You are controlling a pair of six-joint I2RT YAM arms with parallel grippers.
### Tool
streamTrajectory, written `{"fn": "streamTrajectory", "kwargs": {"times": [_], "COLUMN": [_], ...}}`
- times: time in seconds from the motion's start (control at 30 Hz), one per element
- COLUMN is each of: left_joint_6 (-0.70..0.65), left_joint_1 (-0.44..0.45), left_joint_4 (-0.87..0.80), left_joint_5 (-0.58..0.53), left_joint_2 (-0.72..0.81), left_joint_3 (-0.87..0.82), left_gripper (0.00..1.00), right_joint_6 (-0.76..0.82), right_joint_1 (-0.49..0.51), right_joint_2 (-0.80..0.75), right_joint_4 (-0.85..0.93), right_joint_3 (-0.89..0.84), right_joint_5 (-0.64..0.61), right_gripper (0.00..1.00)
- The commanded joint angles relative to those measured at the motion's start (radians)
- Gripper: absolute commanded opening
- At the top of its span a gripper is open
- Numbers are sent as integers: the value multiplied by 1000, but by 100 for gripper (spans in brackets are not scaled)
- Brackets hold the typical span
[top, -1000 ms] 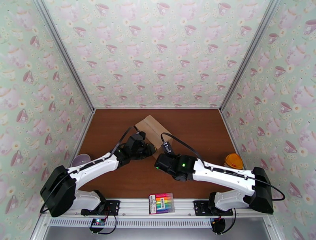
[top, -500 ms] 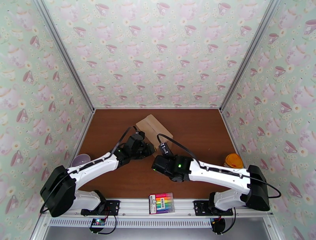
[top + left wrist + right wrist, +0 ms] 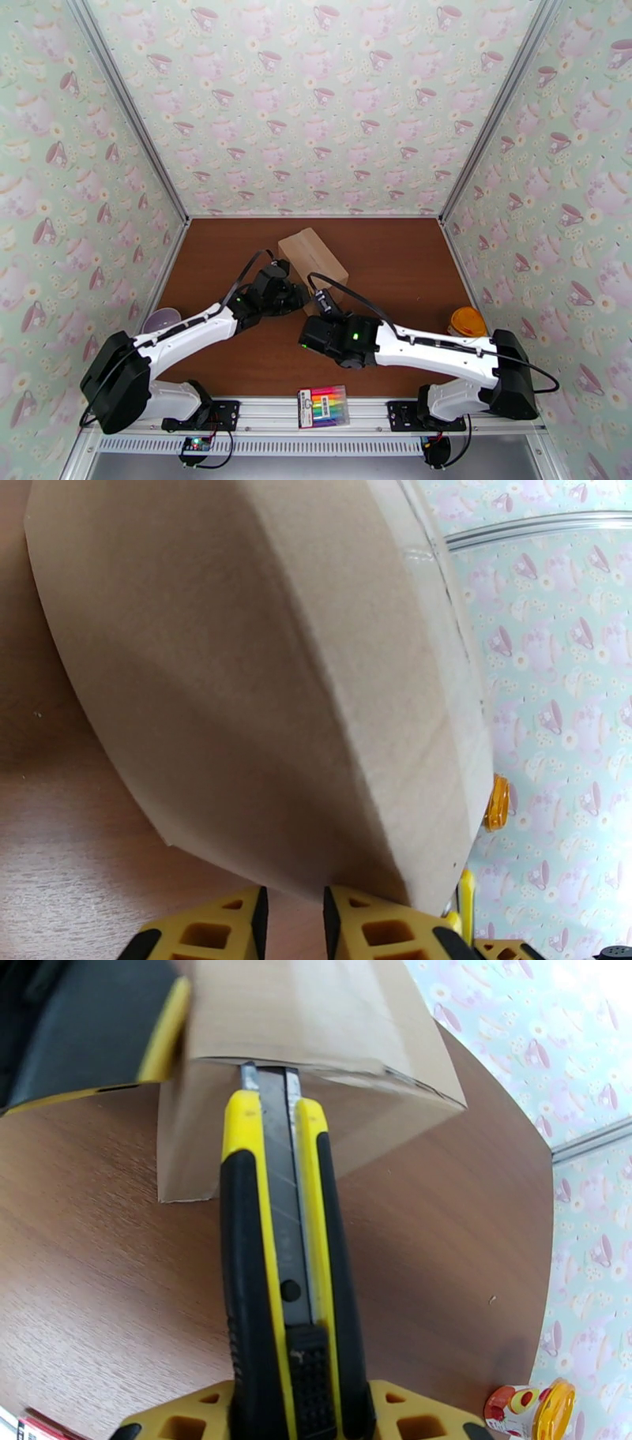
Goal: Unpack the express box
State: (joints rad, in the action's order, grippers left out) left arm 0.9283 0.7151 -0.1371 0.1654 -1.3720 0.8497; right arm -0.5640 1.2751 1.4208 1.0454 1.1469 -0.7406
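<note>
R fingers (image 3: 419,1414) clamped on blk/yellow utility knife (image 3: 276,1276), blade (image 3: 272,1090) out, tip tucked under a cardboard edge of the express box (image 3: 314,251). L fingers (image 3: 213,930) nearly together w/ thin gap, right at box's lower side; can't tell if pinching anything. Box sits skewed, flaps down, mid-counter (image 3: 395,260) toward back, both arms meeting at its near end. Marker pack (image 3: 323,406) on front rail, orange-lid jar (image 3: 468,321) far R, purple cup (image 3: 160,320) far L.
</note>
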Motion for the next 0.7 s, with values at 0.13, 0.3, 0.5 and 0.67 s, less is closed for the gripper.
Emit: {"fn": "streamTrajectory", "kwargs": {"times": [0.13,0.3,0.5,0.67], "left_joint_6": [1,5,-16,-71], "left_joint_1": [17,21,20,10], "left_joint_4": [55,52,-12,-117], "left_joint_5": [5,3,-28,-72], "left_joint_2": [-18,-18,25,75], "left_joint_3": [42,33,31,53], "left_gripper": [29,29,29,29], "right_joint_6": [11,10,2,-1], "right_joint_1": [21,21,21,21], "right_joint_2": [7,9,5,1], "right_joint_4": [-61,-81,-70,-48], "right_joint_3": [38,36,20,11], "right_joint_5": [24,43,38,16], "right_gripper": [0,0,0,0]}}
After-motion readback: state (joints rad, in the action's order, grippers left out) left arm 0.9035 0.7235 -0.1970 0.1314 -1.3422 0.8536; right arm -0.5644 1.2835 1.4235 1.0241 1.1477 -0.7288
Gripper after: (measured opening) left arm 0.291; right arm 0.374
